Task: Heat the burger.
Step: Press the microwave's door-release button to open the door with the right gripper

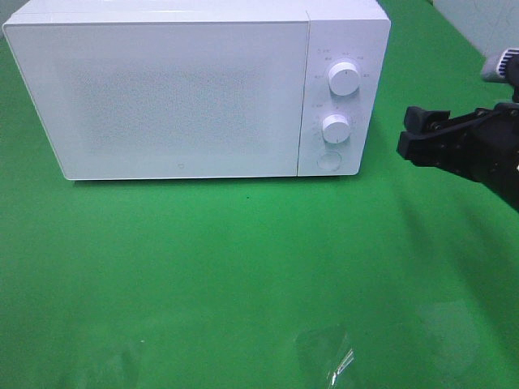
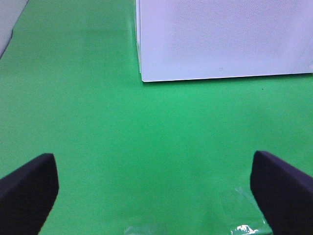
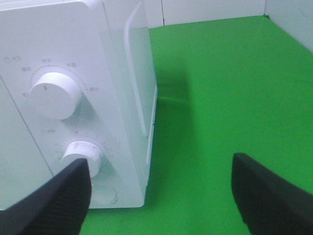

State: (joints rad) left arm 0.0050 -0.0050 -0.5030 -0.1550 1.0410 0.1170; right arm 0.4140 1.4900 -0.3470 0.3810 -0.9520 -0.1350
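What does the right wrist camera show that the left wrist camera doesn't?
Only the right wrist view shows the controls of the microwave: the upper knob, the lower knob, a round button beneath them, and the oven's side wall. Only the left wrist view shows the door's lower corner and a bit of shiny clear plastic. Both show the white microwave, the green cloth, and their own gripper open: the right gripper and the left gripper.
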